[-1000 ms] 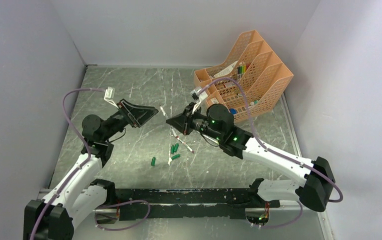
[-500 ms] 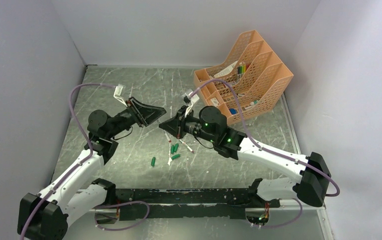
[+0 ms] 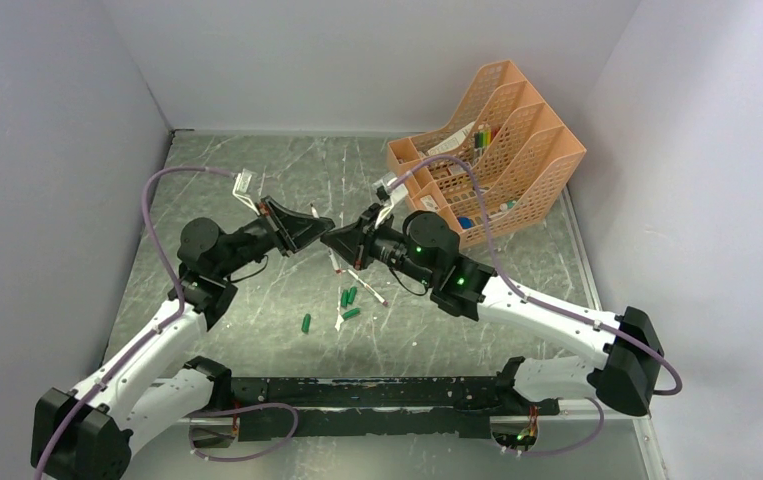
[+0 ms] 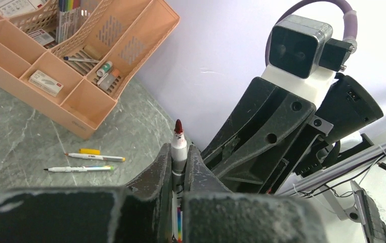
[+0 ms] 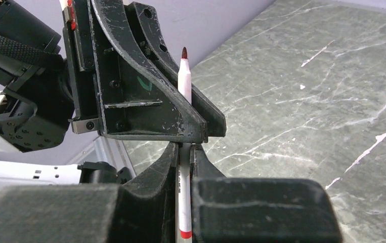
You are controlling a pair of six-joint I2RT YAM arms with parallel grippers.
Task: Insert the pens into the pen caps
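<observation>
**One pen pinched from both sides, caps lying below**

On my screen the left gripper (image 3: pixel 319 226) hangs above the table (image 3: pixel 257 170), its jaws narrowed down onto a pen (image 4: pixel 179 147). In its wrist view the pen stands up through the gap between its fingers. The red tip is uppermost and bare, with no cap on it.

Just to its right, almost tip to tip, the right gripper (image 3: pixel 337 240) pinches the same pen. Its wrist view shows the white barrel rising between its own fingers, passing through the left jaws just beyond, and ending at the red tip above. So the long axis runs across both sets of fingers, at a slant. I cannot tell which grip carries the load.

The caps (image 3: pixel 349 297) lie on the table below the joined grippers, toward the arm bases. A small cluster sits slightly to the right gripper's side, among loose pens (image 3: pixel 367 285). A lone cap (image 3: pixel 306 323) sits more to the left gripper's side. The rack (image 3: pixel 517 150) stands well beyond the right gripper.

As I read it, the tip points away from the caps, so one gripper must let go and fetch a cap. The cap then has to go over the tip along that slanting axis. The right gripper looks a little nearer the cluster. The pen could tilt in whichever single grip remains.
</observation>
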